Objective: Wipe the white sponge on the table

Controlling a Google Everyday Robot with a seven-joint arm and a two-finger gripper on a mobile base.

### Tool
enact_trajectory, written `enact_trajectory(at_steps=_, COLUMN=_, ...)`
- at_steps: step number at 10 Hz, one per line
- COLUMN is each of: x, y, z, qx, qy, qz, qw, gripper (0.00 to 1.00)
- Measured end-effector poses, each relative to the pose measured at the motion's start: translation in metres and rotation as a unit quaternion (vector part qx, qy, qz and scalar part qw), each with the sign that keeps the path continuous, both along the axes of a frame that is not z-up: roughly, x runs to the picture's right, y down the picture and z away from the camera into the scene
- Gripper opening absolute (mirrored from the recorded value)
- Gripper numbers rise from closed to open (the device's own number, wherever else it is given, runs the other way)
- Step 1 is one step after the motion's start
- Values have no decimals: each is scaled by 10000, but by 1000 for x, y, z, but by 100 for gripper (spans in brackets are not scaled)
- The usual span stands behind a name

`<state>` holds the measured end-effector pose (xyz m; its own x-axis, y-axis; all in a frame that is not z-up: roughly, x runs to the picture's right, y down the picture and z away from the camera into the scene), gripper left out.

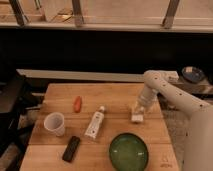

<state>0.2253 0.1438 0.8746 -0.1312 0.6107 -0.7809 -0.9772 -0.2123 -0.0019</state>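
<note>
The sponge was a small white block, roughly rectangular and matte. It sat flat on the counter close to the right edge, about midway between the far and near sides. The hand came down on it from above with its fingers closed on the sponge's upper part, and the underside seemed to touch the wood. It looked soft and very light, so it would probably squash under a pinch and spring back. It was not fragile, and its porous faces should give a good hold. The short sides, taken high up, seemed the best place to grip, since that left the broad bottom face free to rub the planks. Too much downward force would likely fold it or drag it out of the fingers, so gentle pressure suited it. The green bowl lay near the front edge just below the sponge. The white tube lay toward the middle, and the cup stood near the left edge, well apart.
</note>
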Motion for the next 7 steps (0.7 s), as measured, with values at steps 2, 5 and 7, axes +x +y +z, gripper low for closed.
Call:
enact_trajectory(at_steps=2, x=-13, y=-18, z=13, qx=101, qy=-121, qz=-174, qw=9997, gripper=0)
enact_trajectory(at_steps=5, x=-59, y=-31, z=24, qx=137, qy=-661, qz=-432, qw=9968, gripper=0)
enact_trajectory(at_steps=7, x=-83, y=-28, z=23, qx=100, qy=-951, qz=-557, qw=9939, gripper=0)
